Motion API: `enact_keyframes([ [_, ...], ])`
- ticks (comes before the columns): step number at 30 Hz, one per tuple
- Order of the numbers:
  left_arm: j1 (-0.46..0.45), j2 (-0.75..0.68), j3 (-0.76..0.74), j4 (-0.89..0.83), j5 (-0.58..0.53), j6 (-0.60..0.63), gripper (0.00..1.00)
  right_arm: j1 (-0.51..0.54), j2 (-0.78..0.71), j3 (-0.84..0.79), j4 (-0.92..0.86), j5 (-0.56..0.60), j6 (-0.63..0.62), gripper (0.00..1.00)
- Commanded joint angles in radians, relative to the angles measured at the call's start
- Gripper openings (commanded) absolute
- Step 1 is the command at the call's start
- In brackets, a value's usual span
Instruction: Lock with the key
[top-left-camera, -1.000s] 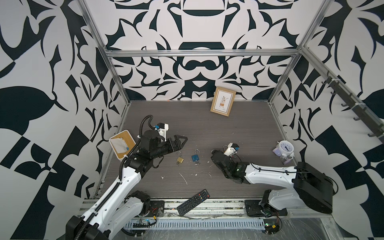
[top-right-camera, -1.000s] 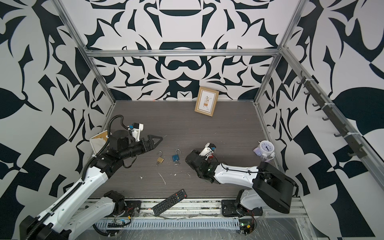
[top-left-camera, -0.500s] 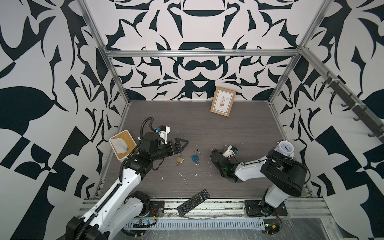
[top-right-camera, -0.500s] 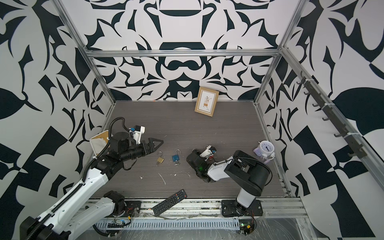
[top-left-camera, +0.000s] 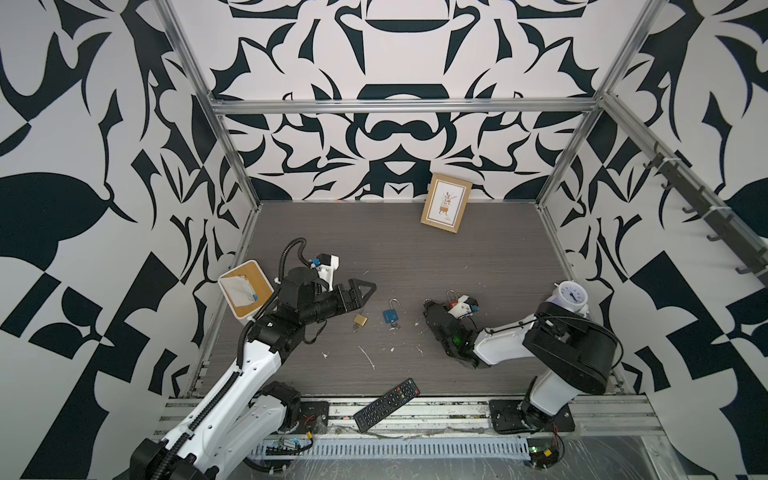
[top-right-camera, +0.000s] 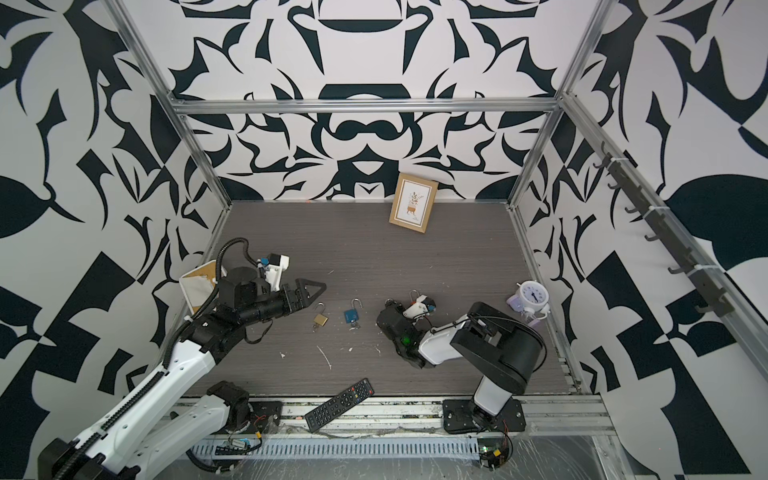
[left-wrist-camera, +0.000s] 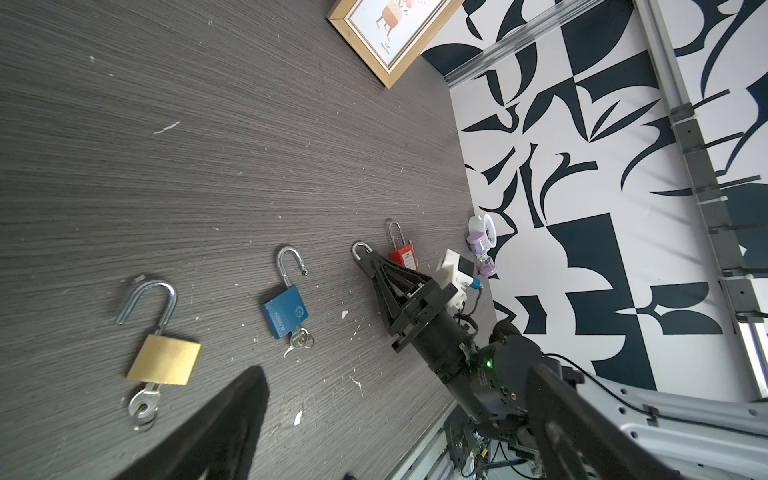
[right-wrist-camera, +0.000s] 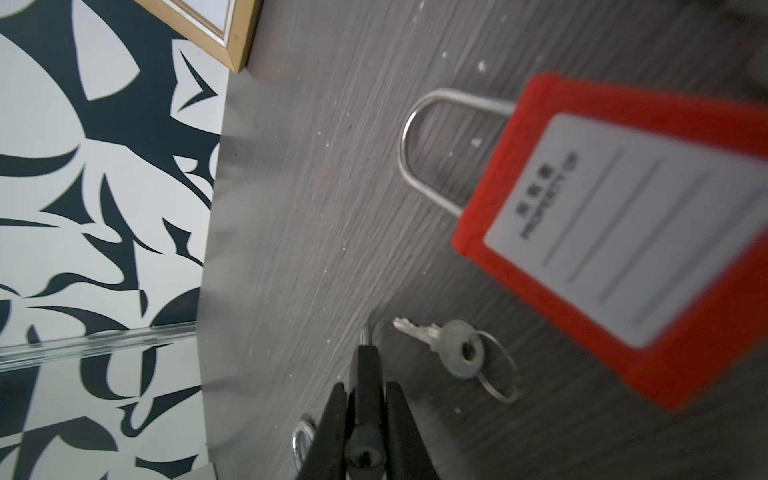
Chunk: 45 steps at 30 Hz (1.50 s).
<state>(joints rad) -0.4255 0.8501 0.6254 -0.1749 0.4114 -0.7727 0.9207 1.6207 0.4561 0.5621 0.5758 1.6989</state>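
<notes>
At 3 o'clock from the blue padlock (top-left-camera: 390, 317), I might knock the loose key (right-wrist-camera: 436, 336) away.
My right end effector (right-wrist-camera: 363, 357) is nearly shut, and I cannot tell if it holds anything; my left end effector (top-left-camera: 362, 296) is wide open and empty.

Bright, even light, soft shadows — the red padlock (right-wrist-camera: 623, 232) blurs close up, perhaps from motion.

The large black joint housing of the right arm (top-left-camera: 569, 353) has swung inward from the counter's (top-left-camera: 457, 257) right edge, folding that arm. The wide-open left gripper (top-left-camera: 365, 291) has dipped slightly toward the brass padlock (top-left-camera: 360, 320).
</notes>
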Motion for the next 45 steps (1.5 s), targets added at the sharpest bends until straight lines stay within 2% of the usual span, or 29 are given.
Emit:
enact_keyframes([
  [1, 0.001, -0.003, -0.028, 0.016, -0.002, 0.003, 0.99, 0.006, -0.028, 0.034, -0.202, -0.033, -0.047, 0.0],
  [3, 0.002, -0.011, -0.042, 0.028, -0.005, -0.005, 0.99, 0.006, 0.006, 0.041, -0.161, -0.063, -0.063, 0.0],
  [8, 0.002, -0.036, -0.063, 0.022, -0.003, -0.012, 0.99, 0.005, 0.071, 0.05, -0.126, -0.077, -0.009, 0.0],
  [12, 0.002, -0.055, -0.062, -0.012, -0.012, 0.001, 0.99, 0.023, 0.009, 0.079, -0.3, 0.012, 0.036, 0.0],
  [13, 0.001, -0.061, -0.062, -0.019, -0.014, 0.007, 0.99, 0.023, -0.008, 0.096, -0.356, 0.004, 0.043, 0.0],
  [15, 0.002, -0.068, -0.069, -0.02, -0.017, 0.008, 1.0, 0.022, -0.024, 0.076, -0.347, 0.012, 0.053, 0.0],
  [19, 0.002, -0.063, -0.093, 0.019, -0.003, 0.012, 0.99, 0.01, 0.02, 0.055, -0.272, -0.033, 0.056, 0.09],
  [22, 0.002, -0.041, -0.099, 0.033, 0.024, 0.013, 0.99, 0.01, 0.077, 0.056, -0.229, -0.055, 0.075, 0.1],
  [26, 0.001, -0.042, -0.108, 0.024, 0.026, 0.018, 1.0, 0.007, 0.111, 0.056, -0.178, -0.07, 0.086, 0.17],
  [30, 0.002, -0.032, -0.126, 0.021, 0.018, 0.023, 0.99, 0.014, 0.057, 0.077, -0.306, -0.024, 0.085, 0.2],
  [35, 0.002, -0.014, -0.158, 0.079, 0.038, 0.006, 0.99, 0.001, 0.015, 0.063, -0.33, -0.029, 0.071, 0.35],
  [38, 0.001, 0.01, -0.163, 0.109, 0.059, 0.008, 0.99, -0.014, 0.021, 0.044, -0.281, -0.063, 0.07, 0.4],
  [41, 0.001, 0.027, -0.163, 0.113, 0.061, 0.013, 0.99, -0.019, 0.018, 0.035, -0.248, -0.086, 0.058, 0.42],
  [45, 0.002, 0.013, -0.171, 0.107, 0.051, 0.012, 0.99, -0.019, -0.049, 0.043, -0.337, -0.084, 0.029, 0.44],
])
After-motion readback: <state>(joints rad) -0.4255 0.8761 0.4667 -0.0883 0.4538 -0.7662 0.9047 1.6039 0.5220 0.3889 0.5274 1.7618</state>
